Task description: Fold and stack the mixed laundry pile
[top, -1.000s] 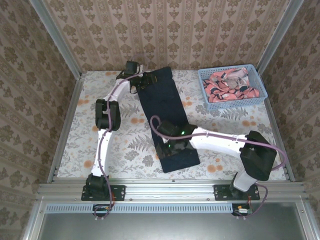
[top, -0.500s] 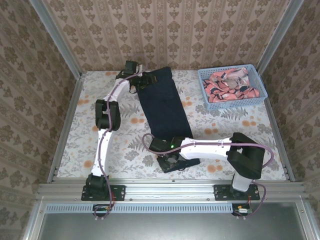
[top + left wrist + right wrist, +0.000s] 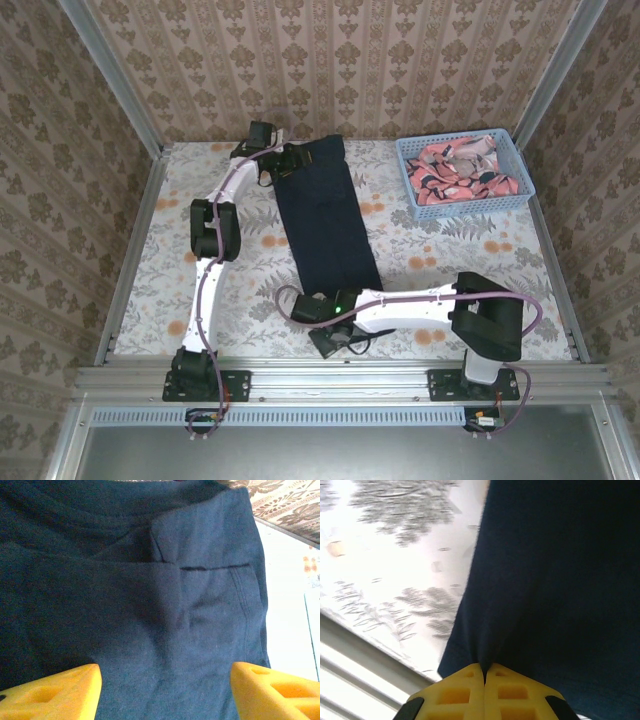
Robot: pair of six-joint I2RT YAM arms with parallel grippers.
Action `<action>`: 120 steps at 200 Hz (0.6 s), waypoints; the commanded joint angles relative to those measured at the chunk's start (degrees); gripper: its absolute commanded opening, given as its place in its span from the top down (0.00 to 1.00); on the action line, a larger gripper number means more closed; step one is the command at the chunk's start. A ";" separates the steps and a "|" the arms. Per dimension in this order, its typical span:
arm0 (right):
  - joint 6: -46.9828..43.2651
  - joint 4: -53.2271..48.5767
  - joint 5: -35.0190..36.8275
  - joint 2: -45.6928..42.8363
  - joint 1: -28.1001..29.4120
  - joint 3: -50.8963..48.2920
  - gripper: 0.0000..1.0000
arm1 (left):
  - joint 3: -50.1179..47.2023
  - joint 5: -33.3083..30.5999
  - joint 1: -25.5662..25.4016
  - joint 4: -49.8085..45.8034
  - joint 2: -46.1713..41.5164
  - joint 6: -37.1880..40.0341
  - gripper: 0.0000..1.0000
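**Q:** How does the laundry lie?

**A:** The shirt (image 3: 325,215) is dark navy. It forms a long, narrow strip on the table (image 3: 250,290), running from far centre to the near edge and slanting slightly right as it comes nearer. Soft creases and a hem seam show at its far end. The pink garment (image 3: 462,170), patterned in navy and white, lies crumpled in the basket (image 3: 405,172) at the far right, well apart from the shirt.

**Q:** And the grippers?

**A:** The right gripper (image 3: 484,672) is at the shirt's near end. Its yellow fingers are pressed together and pinch the cloth close to the near left corner. The left gripper (image 3: 165,680) is over the shirt's far end with its fingers spread wide, holding nothing.
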 commanded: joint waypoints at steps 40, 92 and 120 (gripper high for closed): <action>-1.95 -4.24 -0.81 2.60 2.17 3.53 0.96 | 1.28 -2.98 2.25 -2.41 5.48 -0.86 0.30; -2.92 1.32 -4.85 -5.73 -1.93 0.46 0.39 | 1.93 -1.93 2.59 -4.23 3.11 0.04 0.11; -2.29 4.93 -8.00 -12.64 -9.72 -5.08 0.33 | -1.46 -1.77 3.41 -4.56 -3.41 1.01 0.00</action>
